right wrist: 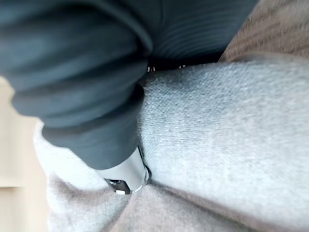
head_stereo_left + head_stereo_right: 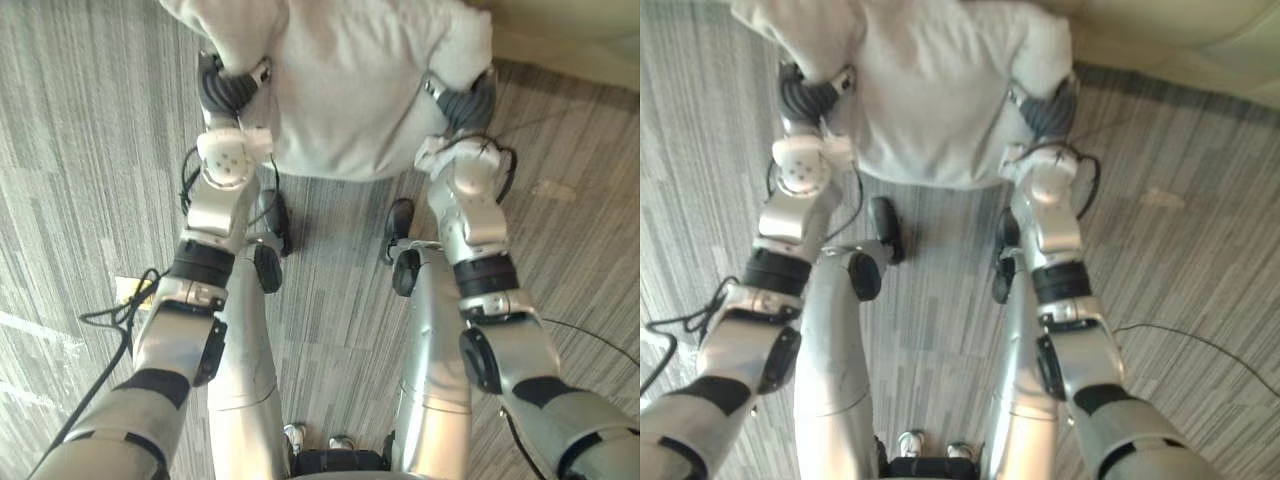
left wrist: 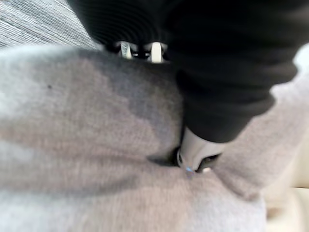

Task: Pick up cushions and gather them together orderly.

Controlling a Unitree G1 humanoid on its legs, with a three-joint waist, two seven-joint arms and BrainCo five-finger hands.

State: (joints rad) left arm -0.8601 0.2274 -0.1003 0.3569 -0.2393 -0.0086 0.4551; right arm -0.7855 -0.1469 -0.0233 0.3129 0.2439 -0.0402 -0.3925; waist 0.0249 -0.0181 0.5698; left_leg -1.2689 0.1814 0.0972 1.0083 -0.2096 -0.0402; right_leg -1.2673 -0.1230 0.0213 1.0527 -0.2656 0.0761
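Note:
A light grey cushion (image 2: 350, 90) is held up in front of me above the carpet, one hand on each side. My left hand (image 2: 228, 88) grips its left edge, and in the left wrist view its thumb (image 3: 193, 154) digs into the fabric of the cushion (image 3: 87, 145). On the right edge sits my right hand (image 2: 465, 100), whose thumb (image 1: 126, 174) likewise presses a dent into the cushion (image 1: 227, 140). The remaining fingers of both hands are hidden behind the cushion.
Grey striped carpet (image 2: 90, 150) covers the floor all round. A pale beige piece of furniture (image 2: 570, 35) runs along the far right, just beyond the cushion. A small yellowish tag (image 2: 130, 290) lies on the carpet at the left.

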